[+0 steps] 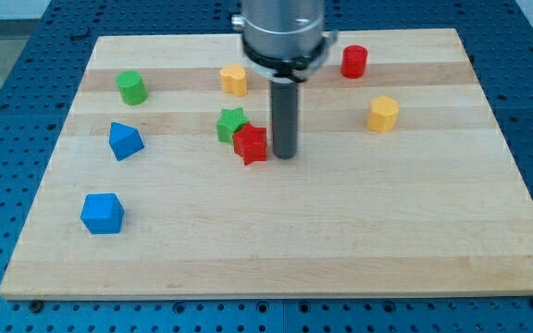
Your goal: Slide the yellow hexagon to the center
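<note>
My tip (284,154) is standing just beside the red star-shaped block (250,144), on the view's right. The yellow hexagon block (383,114) is sitting well apart, untouched, on the wooden board (340,231).

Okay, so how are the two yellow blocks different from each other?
The yellow hexagon sits toward the view's right, out in the open; the other yellow block sits near the view's top, left of the arm. The hexagon shows clear flat sides; the other block looks rounder, its exact shape hard to tell. My tip is beside the red star, touching neither. Both are the same yellow and similar in size.
</note>
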Available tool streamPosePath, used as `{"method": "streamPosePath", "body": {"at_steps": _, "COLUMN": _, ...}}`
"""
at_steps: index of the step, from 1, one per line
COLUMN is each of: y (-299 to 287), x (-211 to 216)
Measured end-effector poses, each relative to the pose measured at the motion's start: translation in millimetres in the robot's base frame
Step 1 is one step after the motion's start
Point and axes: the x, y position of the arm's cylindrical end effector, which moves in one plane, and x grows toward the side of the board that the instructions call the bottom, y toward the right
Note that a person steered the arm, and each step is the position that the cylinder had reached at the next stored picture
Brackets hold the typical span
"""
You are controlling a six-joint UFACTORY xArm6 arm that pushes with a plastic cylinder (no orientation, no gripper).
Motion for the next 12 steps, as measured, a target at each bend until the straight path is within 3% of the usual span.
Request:
{"method": "streamPosePath", "body": {"at_steps": 2, "y": 158.3, "x": 2.7}}
{"method": "streamPosePath", "body": {"at_steps": 3, "y": 197.4, "x": -29.1}}
{"method": "streamPosePath", "body": {"at_steps": 4, "y": 189.8, "x": -58.8}}
{"method": "streamPosePath", "body": {"at_steps": 8, "y": 41.4, "x": -57.5}}
{"method": "streamPosePath", "body": {"at_steps": 10, "y": 106.3, "x": -77.3}}
{"method": "streamPosePath", "body": {"at_steps": 12, "y": 73.2, "x": -112.1}}
